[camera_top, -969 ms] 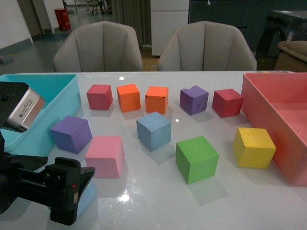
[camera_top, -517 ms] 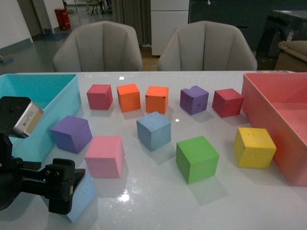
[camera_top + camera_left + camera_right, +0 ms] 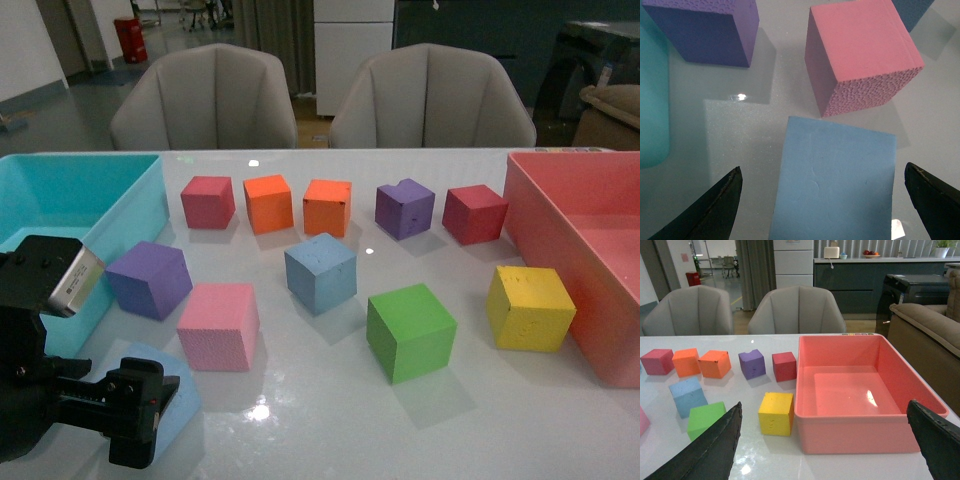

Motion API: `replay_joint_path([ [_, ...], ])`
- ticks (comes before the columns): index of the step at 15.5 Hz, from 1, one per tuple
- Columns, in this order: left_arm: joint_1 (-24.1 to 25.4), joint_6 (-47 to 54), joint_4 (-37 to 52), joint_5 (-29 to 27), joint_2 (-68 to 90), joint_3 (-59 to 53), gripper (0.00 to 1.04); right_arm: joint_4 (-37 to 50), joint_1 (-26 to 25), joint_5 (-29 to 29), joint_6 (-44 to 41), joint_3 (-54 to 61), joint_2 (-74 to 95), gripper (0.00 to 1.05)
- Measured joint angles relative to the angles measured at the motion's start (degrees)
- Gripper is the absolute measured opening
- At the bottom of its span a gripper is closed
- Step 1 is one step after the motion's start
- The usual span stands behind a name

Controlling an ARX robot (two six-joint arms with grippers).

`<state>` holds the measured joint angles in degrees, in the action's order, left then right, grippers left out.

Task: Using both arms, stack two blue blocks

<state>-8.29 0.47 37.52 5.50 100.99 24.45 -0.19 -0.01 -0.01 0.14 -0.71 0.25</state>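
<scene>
One light blue block [image 3: 320, 272] sits mid-table, also seen in the right wrist view [image 3: 687, 395]. The other blue block [image 3: 168, 398] lies at the near left edge, in front of the pink cube [image 3: 218, 325]. My left gripper [image 3: 143, 408] hangs open over that near block. In the left wrist view the block [image 3: 832, 180] lies between the two spread black fingertips, with the gripper [image 3: 822, 172] clear of it on both sides. My right gripper [image 3: 824, 407] is open and empty, held above the table facing the pink bin [image 3: 850, 432]. It is out of the front view.
A turquoise bin [image 3: 110, 205] stands at the left and a pink bin [image 3: 560, 225] at the right. A purple cube [image 3: 150, 278], a green cube [image 3: 410, 330] and a yellow cube [image 3: 530, 307] lie nearby. Red, orange and purple cubes line the back row.
My left arm has sunk lower and drawn back toward the near edge, uncovering more of the near blue block. The blocks have not moved.
</scene>
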Motion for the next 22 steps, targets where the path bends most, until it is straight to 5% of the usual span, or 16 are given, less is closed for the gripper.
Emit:
replay_joint_path([
  [8,-0.79,1.60,2.47,-0.61,5.14,0.26,0.98,0.00,0.00,0.00,0.00,0.00,0.00,0.98],
  [13,-0.94,1.55,0.02,-0.59,2.67,0.31,0.49,0.00,0.00,0.00,0.00,0.00,0.00,0.98],
  [17,-5.14,1.20,-8.20,-1.49,-9.16,1.44,0.41,0.00,0.00,0.00,0.00,0.00,-0.02,0.98],
  [22,-15.67,-0.94,-20.06,-7.69,-4.15,19.10,0.40,0.00,0.00,0.00,0.00,0.00,0.00,0.98],
])
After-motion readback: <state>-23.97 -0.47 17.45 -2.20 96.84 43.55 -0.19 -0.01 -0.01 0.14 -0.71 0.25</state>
